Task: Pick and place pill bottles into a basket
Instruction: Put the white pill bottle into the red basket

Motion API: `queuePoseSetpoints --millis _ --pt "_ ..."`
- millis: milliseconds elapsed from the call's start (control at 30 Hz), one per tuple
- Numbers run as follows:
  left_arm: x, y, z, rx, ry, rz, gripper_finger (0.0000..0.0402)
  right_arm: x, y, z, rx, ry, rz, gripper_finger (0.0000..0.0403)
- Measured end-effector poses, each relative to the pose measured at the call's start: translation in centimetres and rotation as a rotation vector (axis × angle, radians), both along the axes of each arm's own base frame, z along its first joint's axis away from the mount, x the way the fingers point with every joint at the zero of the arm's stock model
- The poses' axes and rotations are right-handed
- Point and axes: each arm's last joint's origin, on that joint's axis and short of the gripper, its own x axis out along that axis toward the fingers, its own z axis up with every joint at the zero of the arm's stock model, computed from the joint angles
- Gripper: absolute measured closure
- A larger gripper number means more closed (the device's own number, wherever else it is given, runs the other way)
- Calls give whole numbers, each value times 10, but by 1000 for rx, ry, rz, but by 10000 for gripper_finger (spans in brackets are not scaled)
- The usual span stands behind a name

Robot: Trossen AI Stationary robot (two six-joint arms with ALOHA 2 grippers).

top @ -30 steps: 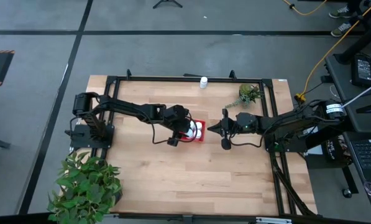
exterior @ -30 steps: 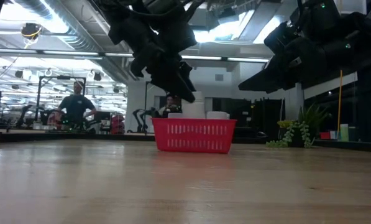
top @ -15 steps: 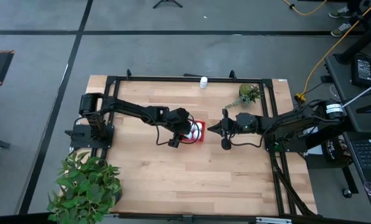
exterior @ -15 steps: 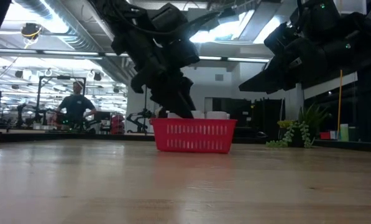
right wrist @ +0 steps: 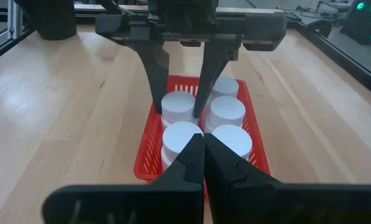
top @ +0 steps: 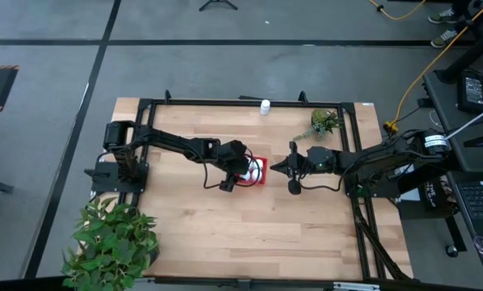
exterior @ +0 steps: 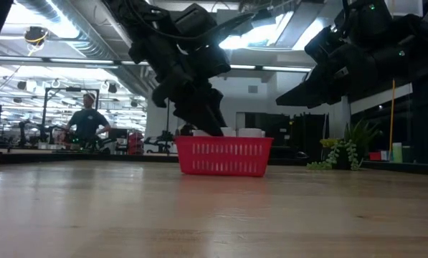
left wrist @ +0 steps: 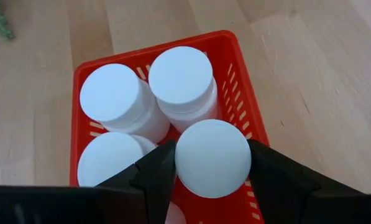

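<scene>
high view: left gripper (top: 243, 165) over the basket (top: 260, 181), right gripper (top: 290, 167) waiting at its 3 o'clock, fingers together. left wrist view: fingers (left wrist: 155, 168) flank an upright pill bottle (left wrist: 212, 158), basket floor straight below.

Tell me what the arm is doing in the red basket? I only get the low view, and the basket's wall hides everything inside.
Observer: The left gripper is opening around a pill bottle, which is upright inside the basket.
Operator: How many are in there?
Observer: Five white caps, counting the one just released, show past the right gripper, which waits shut beside the basket.
Operator: Where's the last one?
Observer: In the high view, a lone bottle stands at the table's far edge.
</scene>
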Motion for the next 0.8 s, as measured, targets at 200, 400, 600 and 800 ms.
queuePoseSetpoints --millis 200,400,600,800 --pt "2 0 2 -3 -32 7 216 0 0 0 2 0 -1 400" --pt "3 0 3 -2 -43 7 215 0 0 0 18 0 -7 400" --pt "3 1 4 4 -46 13 215 0 0 0 18 0 -6 400" --pt "-2 0 23 9 -91 13 215 0 0 0 18 1 -7 400"
